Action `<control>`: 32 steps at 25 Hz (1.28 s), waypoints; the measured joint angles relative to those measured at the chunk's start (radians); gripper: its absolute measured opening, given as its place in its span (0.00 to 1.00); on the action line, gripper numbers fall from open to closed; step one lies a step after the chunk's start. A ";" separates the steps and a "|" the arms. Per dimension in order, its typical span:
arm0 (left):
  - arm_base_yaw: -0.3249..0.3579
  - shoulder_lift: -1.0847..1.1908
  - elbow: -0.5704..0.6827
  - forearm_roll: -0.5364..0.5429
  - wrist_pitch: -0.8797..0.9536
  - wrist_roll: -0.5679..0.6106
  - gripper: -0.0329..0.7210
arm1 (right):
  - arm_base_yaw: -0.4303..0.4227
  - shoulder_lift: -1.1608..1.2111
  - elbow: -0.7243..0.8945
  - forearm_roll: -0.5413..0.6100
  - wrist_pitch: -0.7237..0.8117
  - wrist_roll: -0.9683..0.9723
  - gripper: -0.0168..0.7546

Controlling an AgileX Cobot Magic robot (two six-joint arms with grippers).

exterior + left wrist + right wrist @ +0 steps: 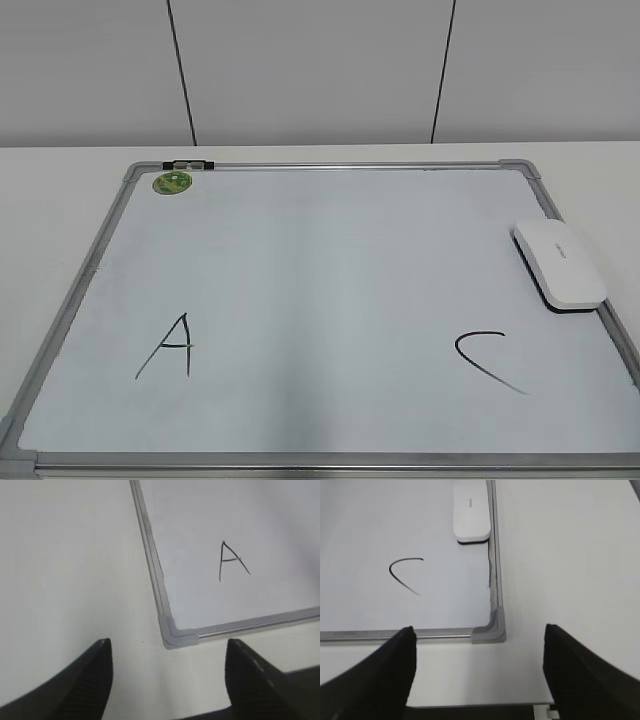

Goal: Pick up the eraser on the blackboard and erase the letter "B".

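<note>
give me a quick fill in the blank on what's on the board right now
1. Between the letter "A" and the letter "C", the blackboard shows ____ letter.
2. The eraser lies near the board's ____ edge in the exterior view.
3. The round sticker at the board's top left corner is ____.
4. The fingers of the right gripper stand ____, holding nothing.

Missing words: no; right; green; open

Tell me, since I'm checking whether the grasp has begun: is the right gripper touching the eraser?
Apart. The right wrist view shows the right gripper open, off the blackboard corner, with bare board between it and the eraser.
</note>
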 joint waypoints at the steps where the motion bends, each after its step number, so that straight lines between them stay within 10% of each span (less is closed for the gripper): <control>1: 0.016 -0.023 0.000 0.000 0.002 0.000 0.73 | 0.000 -0.039 0.000 0.000 0.004 0.000 0.78; 32: 0.049 -0.088 0.000 0.000 0.009 -0.002 0.73 | 0.000 -0.107 0.000 0.000 0.010 0.001 0.78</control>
